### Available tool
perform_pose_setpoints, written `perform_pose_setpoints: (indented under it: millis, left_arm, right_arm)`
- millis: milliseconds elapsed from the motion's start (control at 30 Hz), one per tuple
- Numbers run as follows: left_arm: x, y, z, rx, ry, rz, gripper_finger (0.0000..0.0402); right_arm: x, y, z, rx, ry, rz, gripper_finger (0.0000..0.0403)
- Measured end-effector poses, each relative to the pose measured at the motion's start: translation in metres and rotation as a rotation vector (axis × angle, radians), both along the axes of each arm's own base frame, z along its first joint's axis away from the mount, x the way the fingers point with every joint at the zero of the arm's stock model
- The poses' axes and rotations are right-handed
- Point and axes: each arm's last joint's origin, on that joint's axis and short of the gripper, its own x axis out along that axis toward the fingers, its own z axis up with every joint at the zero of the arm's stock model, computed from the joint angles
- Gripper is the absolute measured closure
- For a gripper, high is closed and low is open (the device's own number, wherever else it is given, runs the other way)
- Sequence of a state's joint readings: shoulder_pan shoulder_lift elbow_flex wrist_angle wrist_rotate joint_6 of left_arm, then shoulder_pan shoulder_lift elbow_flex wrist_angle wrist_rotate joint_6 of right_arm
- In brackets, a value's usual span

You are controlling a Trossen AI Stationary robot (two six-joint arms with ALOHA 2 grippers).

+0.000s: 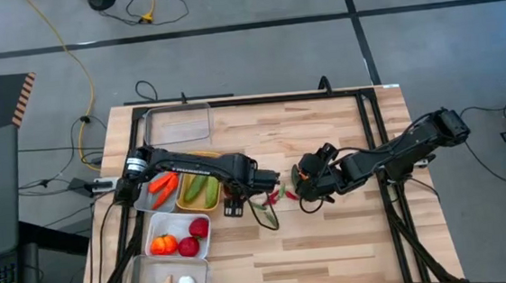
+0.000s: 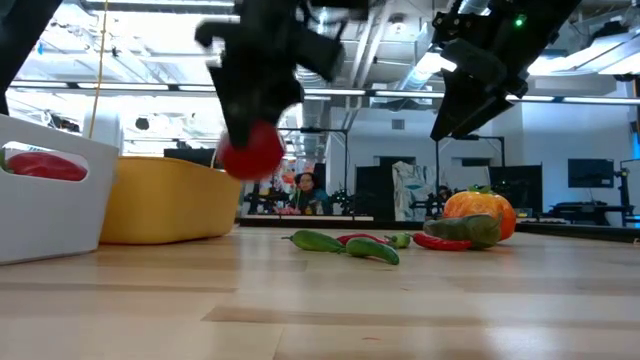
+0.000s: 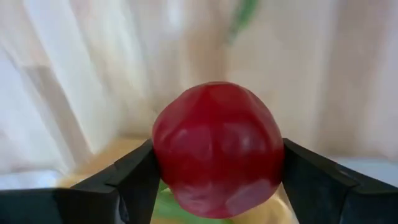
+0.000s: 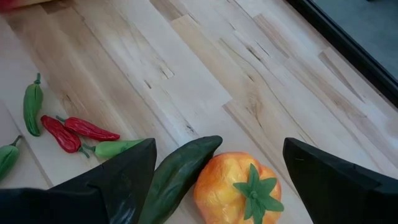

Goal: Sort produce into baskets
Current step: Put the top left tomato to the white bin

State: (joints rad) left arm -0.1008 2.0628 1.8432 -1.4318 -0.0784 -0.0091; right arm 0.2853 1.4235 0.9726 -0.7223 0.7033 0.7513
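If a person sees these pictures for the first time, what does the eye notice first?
First, the red tomato clamped in the left gripper, held above the table near the yellow basket. Next, the right gripper, open over an orange pepper and a green cucumber lying side by side.

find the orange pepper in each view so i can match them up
High view: orange pepper mid-table, under the right gripper.
Low view: right side, on the tabletop.
Left wrist view: not in it.
Right wrist view: bottom centre.
Shared landmark: dark green cucumber touching it.
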Motion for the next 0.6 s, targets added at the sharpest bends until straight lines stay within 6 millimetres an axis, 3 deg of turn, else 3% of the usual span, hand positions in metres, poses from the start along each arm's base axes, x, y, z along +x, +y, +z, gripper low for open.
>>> perform_pose_setpoints:
  millis: [133,333,600]
  left_arm:
    - [-0.008,-0.015,0.026,-0.063,0.053,-0.003,0.0126]
    - [-0.026,-0.047,0.052,-0.172,-0.005,-0.017,0.0123]
    - [-0.05,-0.081,0.07,-0.062,-0.086,-0.01,0.0122]
  right_arm:
    - [0.0,0.0,0.0,-0.001,0.002,0.0,0.0027]
    - [-0.001,0.0,0.0,-0.002,0.007,0.0,0.0027]
    - [-0.001,0.0,0.0,-0.002,0.007,0.001,0.0027]
